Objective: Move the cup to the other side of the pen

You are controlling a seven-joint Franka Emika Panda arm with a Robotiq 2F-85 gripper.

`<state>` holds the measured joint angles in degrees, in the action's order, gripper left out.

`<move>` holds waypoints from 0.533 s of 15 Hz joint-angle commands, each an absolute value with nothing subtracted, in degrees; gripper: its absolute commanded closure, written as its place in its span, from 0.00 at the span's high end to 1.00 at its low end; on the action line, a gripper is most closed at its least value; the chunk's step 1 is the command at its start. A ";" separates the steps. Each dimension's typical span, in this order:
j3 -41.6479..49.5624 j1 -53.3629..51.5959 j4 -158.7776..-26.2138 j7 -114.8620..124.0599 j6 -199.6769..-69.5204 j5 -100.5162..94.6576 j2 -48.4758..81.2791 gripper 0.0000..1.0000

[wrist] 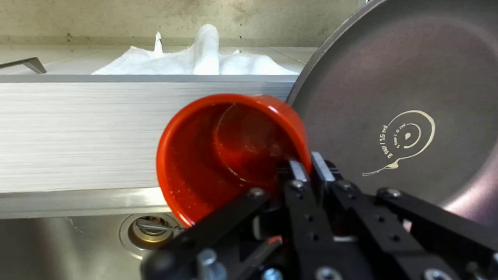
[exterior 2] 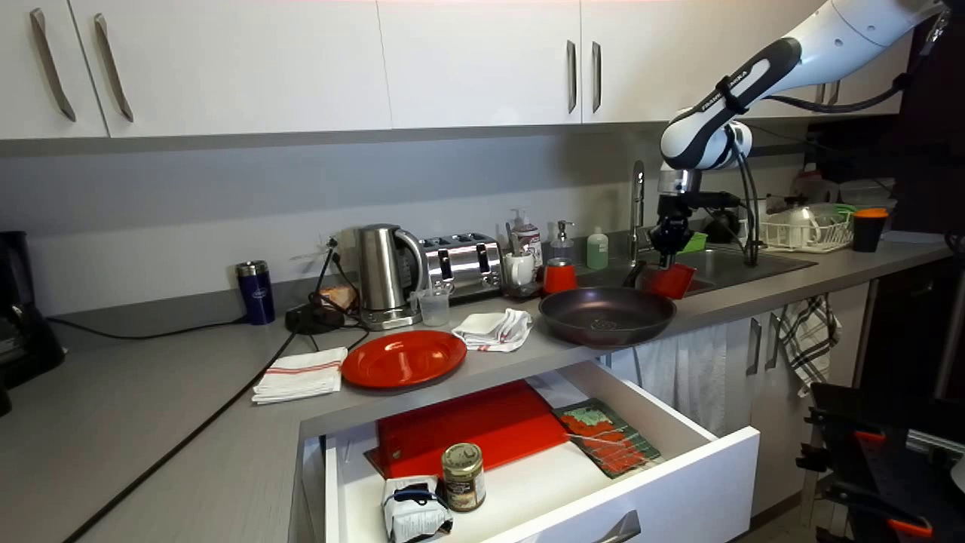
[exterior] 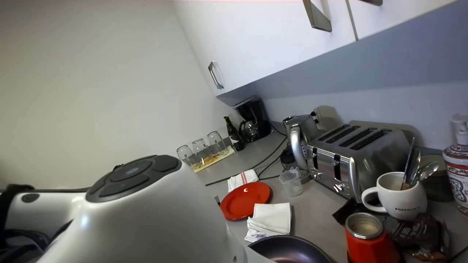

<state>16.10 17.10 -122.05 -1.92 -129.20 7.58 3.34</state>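
Red, glossy cup (wrist: 218,155): judged light, stiff, slightly slippery; best held by the wall at its rim. The claw (wrist: 310,168) pinches that wall on the side facing the pan (wrist: 362,77), one finger inside, one outside. The cup is tilted beneath the claw, beside the pan, near the sink (wrist: 78,249); contact with the surface (wrist: 78,136) cannot be confirmed.

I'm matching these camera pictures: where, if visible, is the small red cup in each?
Wrist view: red cup near the middle.
In an exterior view: red cup right of centre, mid-height.
In an exterior view: red cup not visible; the red tin is separate.
Shared landmark: frying pan, in all three views.
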 commanded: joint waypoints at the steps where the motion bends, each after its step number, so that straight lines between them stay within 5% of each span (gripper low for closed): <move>1: 16.44 17.18 -121.30 -0.65 -129.49 6.48 4.03 0.05; 8: 19.13 18.05 -117.96 9.95 -135.86 -2.15 7.34 0.05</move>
